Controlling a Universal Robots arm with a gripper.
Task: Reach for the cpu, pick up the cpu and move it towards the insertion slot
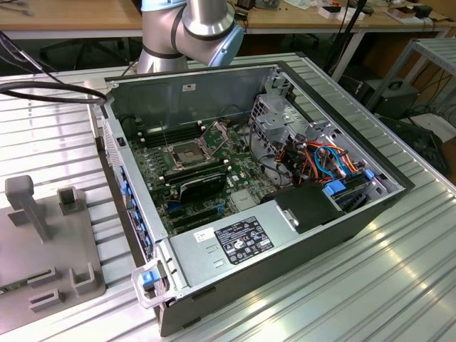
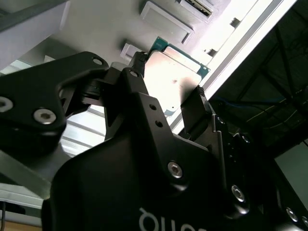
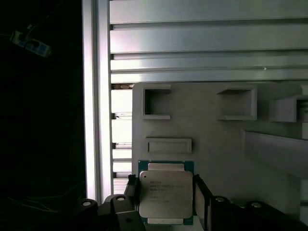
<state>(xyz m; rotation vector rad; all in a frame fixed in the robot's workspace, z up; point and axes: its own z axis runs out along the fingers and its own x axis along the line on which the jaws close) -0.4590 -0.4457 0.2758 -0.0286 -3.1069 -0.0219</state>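
The cpu [image 3: 166,195] is a flat square chip with a dull silver face on a green board. In both wrist views it sits between the two black fingers of my gripper [image 3: 166,191], which press on its two opposite edges. In the second wrist view the cpu [image 2: 175,79] catches bright light between the fingertips [image 2: 199,92]. It hangs over or on a grey fixture plate [image 3: 216,144]; I cannot tell which. The insertion slot [image 1: 185,152], a silvery frame around a dark centre, lies on the motherboard inside the open case, with its cover plate raised.
The open computer case [image 1: 285,235] holds a black card [image 1: 201,184], memory slots, a drive cage [image 1: 278,117] and orange and blue cables [image 1: 320,160]. Grey slotted blocks [image 1: 71,199] stand on the fixture plate at the exterior view's left. The table is ribbed aluminium [image 1: 356,299].
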